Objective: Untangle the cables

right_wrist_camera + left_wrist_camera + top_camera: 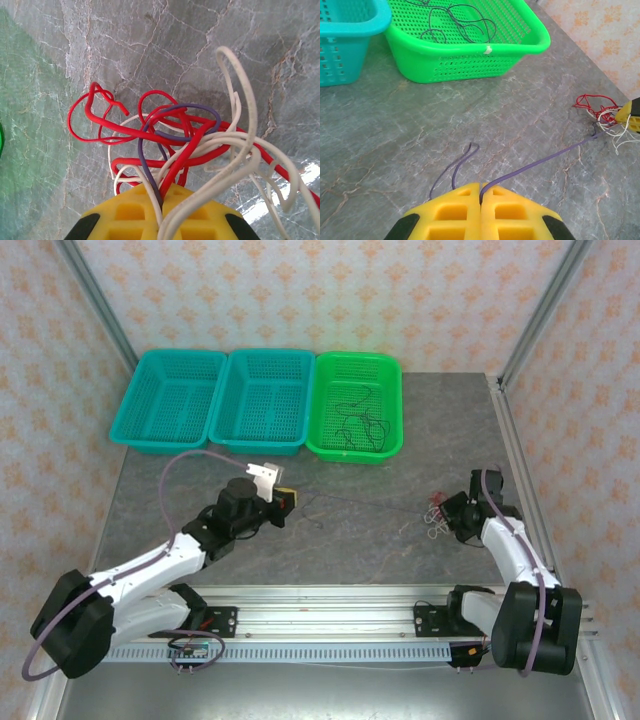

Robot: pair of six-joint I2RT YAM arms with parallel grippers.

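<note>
Two hands, both clenched. The left hand (pixel 480 197) pinches the purple wire (pixel 545 160). The right hand (pixel 161 202) grips the knot (pixel 170 135) of red, white and purple strands, sitting on the worktop (pixel 395 130) near its right edge.

Looks like purple is being pulled free. I'd draw it slow and low. Purple seems caught in the right pinch too, so maybe regrip on red and white only. One dark wire (pixel 465 25) lies in the green basket (pixel 520 49).
</note>
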